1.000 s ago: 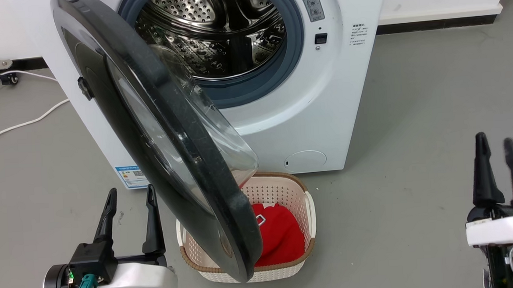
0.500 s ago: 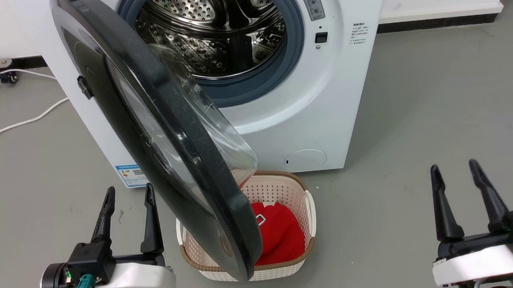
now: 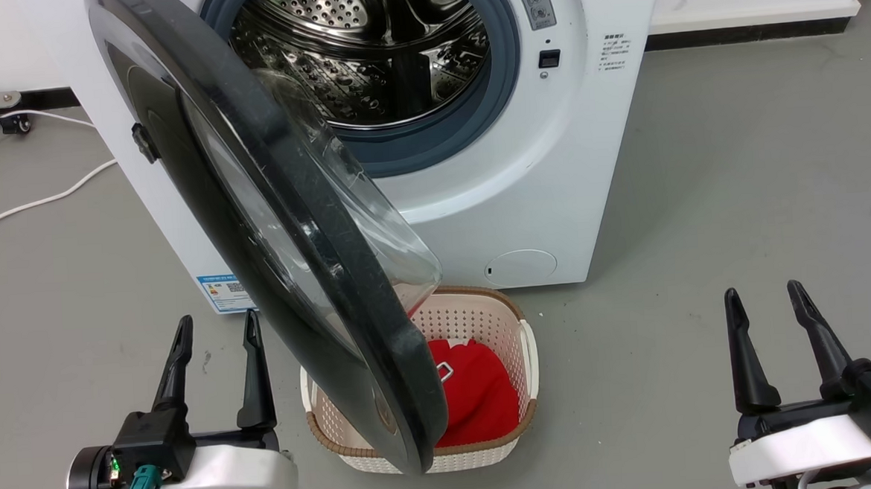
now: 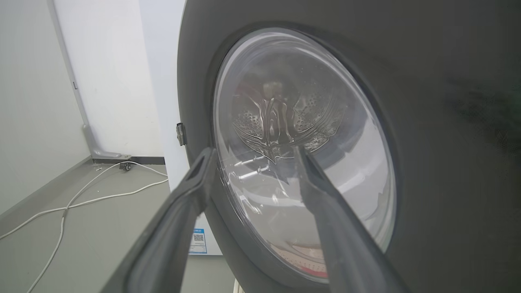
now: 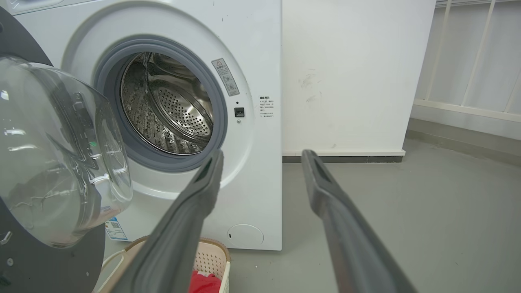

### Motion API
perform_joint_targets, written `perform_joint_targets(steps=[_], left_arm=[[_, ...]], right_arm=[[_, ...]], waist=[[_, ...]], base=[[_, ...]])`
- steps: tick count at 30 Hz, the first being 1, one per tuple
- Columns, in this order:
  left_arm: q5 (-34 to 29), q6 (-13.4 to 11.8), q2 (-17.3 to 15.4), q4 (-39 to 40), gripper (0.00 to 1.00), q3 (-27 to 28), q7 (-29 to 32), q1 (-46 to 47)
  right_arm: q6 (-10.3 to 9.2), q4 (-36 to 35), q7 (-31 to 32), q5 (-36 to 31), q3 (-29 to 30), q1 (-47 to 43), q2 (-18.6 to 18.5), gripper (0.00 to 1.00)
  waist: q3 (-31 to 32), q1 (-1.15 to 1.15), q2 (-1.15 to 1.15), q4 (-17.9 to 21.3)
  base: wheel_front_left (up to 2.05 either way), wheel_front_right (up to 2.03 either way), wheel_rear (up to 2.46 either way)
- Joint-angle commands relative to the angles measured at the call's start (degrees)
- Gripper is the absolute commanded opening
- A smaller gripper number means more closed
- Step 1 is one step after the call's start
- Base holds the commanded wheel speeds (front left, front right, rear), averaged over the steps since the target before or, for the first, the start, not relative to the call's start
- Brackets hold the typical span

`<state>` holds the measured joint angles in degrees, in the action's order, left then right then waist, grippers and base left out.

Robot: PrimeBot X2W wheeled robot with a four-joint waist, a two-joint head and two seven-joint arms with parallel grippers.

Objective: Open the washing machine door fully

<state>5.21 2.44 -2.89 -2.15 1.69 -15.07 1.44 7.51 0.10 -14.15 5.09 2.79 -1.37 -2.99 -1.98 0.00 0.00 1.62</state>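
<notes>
Washing machine door [image 3: 293, 229] stood swung out from the white washing machine [image 3: 574, 177], hinged on its left side and turned roughly edge-on to the robot. Its bulging clear glass bowl faced right, toward the open drum mouth. The door's near edge hung over a cream laundry basket [image 3: 529, 359] set on the grey floor just in front of the machine, with a red garment [image 3: 481, 398] lying inside. Beyond the door, the perforated steel drum [image 3: 365, 47] and its grey-blue gasket [image 3: 505, 77] lay exposed.

Left gripper [image 3: 217, 319] was held at near left, just beside the door's lower edge, its 2 dark fingers spread apart and holding nothing. The left wrist view showed them pointing at the door's black outer face and its glass; whether they touched it could not be told. Right gripper [image 3: 761, 291] sat at near right, well apart from the machine and the basket, its 2 fingers likewise spread and empty.

Low on the machine's front were a small blue sticker [image 3: 222, 291] and a round cap [image 3: 520, 267]. A white cable [image 3: 31, 206] trailed across the floor at far left.
</notes>
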Motion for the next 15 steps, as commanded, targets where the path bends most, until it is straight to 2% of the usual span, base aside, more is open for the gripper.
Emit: perform_joint_targets(steps=[1,5,6,7,8,15], left_arm=[[-0.34,-0.29,0.03,0.08,1.00,-0.12,-0.15,0.44],[-0.40,-0.20,0.03,0.05,1.00,-0.27,-0.15,0.51],[-0.34,-0.14,0.03,0.07,0.69,-0.33,-0.15,0.58],[-0.30,-0.03,0.03,0.15,0.26,-0.38,-0.15,0.65],[-0.32,0.10,0.03,0.31,0.00,-0.37,-0.15,0.72],[0.39,0.22,0.03,1.40,0.00,-0.26,-0.15,0.71]], right_arm=[[-0.04,0.21,-0.35,0.14,-0.04,0.73,0.22,1.00],[-0.04,0.55,-0.46,0.32,-0.04,0.98,0.22,1.00],[-0.03,0.66,-0.51,0.34,-0.05,1.03,0.22,1.00],[-0.04,0.75,-0.56,0.38,-0.03,1.13,0.22,1.00],[-0.04,0.77,-0.59,0.37,-0.07,1.21,0.22,1.00],[-0.03,1.22,-0.67,0.67,-0.04,1.46,0.22,1.00]], waist=[[-0.04,0.00,0.00,-0.02],[-0.18,0.00,0.00,-0.04],[-0.25,0.00,0.00,-0.06],[-0.31,0.00,0.00,-0.07],[-0.35,0.00,0.00,-0.07],[-0.37,0.00,0.00,-0.17]], base=[[0.00,0.00,0.00],[0.00,0.00,0.00],[0.00,0.00,0.00],[0.00,0.00,0.00],[0.00,0.00,0.00],[0.00,0.00,0.00]])
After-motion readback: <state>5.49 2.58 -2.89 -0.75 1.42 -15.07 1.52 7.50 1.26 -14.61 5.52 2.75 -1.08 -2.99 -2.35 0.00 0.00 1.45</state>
